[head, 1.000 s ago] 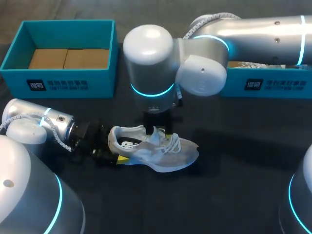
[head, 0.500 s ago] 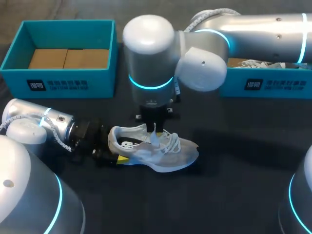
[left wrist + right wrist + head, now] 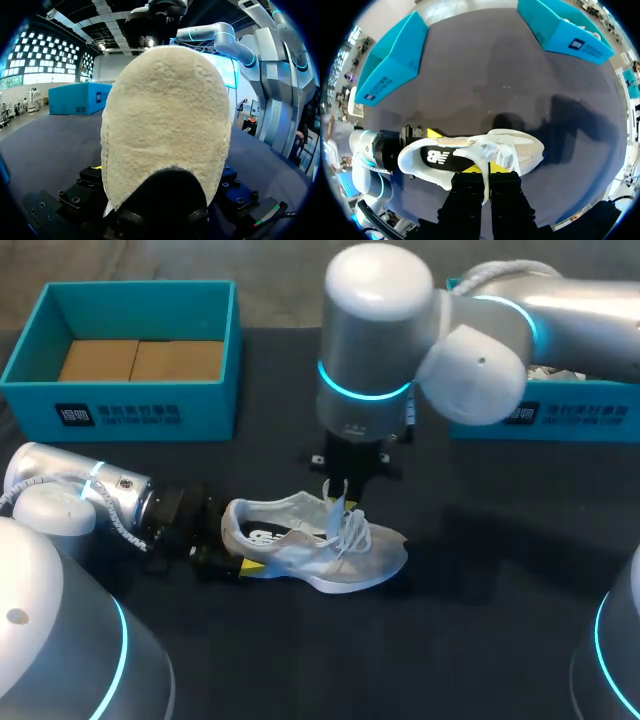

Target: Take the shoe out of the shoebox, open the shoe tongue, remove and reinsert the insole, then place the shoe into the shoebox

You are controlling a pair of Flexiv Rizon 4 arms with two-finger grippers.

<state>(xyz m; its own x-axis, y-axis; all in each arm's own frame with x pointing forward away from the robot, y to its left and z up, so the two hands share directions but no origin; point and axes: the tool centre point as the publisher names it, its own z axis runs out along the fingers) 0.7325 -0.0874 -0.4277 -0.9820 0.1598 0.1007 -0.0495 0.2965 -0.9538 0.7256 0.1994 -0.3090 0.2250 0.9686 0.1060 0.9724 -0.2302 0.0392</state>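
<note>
Right fingers (image 3: pixel 467 192) pinched shut on tongue (image 3: pixel 330 498), held up over shoe (image 3: pixel 320 545) opening. Left fingers (image 3: pixel 250 566) clamp shoe heel from both sides. Shoe out of box, on table (image 3: pixel 480 620). Looks mid tongue-opening. Insole (image 3: pixel 442 159) in shoe, so removal, reinsert and reboxing left.

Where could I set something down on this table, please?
Bare table lies right of the shoe, in front of the right box; a narrower patch sits between the left box and right arm. Crowded at the shoe, where left gripper and right gripper hold it.
</note>
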